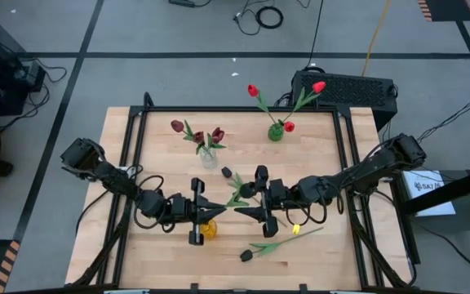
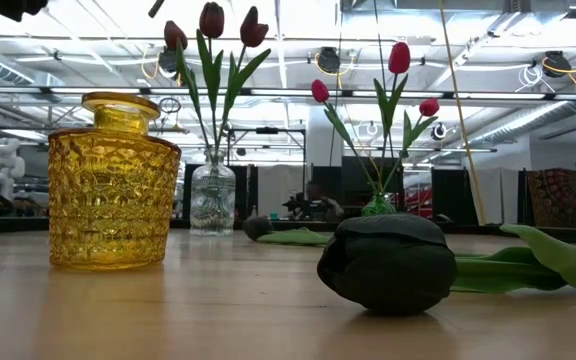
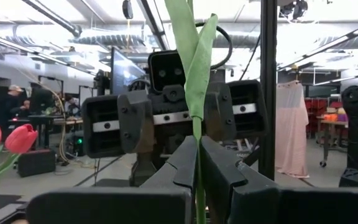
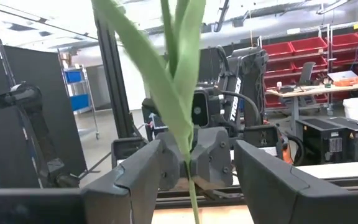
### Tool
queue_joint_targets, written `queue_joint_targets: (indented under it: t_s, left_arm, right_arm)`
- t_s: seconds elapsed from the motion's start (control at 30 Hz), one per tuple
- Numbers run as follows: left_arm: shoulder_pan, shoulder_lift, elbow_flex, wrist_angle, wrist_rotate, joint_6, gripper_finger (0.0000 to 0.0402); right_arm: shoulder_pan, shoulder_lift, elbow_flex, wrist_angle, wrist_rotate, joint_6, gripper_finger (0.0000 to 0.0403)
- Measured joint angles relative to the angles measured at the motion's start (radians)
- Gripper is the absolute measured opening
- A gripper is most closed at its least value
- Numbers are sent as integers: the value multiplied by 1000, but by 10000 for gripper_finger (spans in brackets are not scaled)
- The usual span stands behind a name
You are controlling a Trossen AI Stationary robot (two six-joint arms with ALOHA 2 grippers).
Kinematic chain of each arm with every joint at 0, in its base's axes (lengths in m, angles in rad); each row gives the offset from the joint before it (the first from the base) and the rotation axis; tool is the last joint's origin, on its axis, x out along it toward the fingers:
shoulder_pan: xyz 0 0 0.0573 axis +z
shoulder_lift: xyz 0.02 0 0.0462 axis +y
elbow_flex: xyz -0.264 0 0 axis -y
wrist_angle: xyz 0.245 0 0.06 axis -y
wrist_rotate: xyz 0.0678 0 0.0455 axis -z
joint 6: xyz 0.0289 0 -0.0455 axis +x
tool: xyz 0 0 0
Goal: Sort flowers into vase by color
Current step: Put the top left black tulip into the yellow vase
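Both grippers are raised above the table's middle and face each other. My left gripper [image 1: 217, 209] [image 3: 197, 163] is shut on a tulip's thin green stem. The tulip's long leaves [image 3: 194, 56] [image 4: 176, 74] rise above the fingers, and its head is outside both wrist views. My right gripper [image 1: 250, 211] [image 4: 197, 163] is open, one finger on either side of that stem and of the left fingertips. A near-black tulip [image 1: 247, 255] [image 2: 388, 262] lies on its side near the table's near edge. Another dark head [image 1: 227, 172] [image 2: 258, 227] shows just beyond the grippers. My left gripper pinches the tulip's stem [image 3: 197, 144] between its two fingers, just below where the leaves spread. The fingers [image 4: 213, 157] come in level from the table's left and lie across the stem. The stem stands upright in the hold, leaves above and bare stem below.
An amber glass vase [image 1: 208, 231] [image 2: 111, 185] stands under the left gripper. A clear vase [image 1: 208, 157] [image 2: 212, 200] holds maroon tulips. A green vase [image 1: 276, 132] [image 2: 378, 205] holds red ones. Both stand toward the far edge. A small yellow tag is on the right arm's cable.
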Motion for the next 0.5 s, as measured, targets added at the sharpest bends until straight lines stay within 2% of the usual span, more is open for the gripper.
queue_joint_targets:
  t_s: [0.5]
  left_arm:
    - [58, 0, 0, -39, 9, -53, 19]
  right_arm:
    - [0, 0, 0, 6, -3, -10, 186]
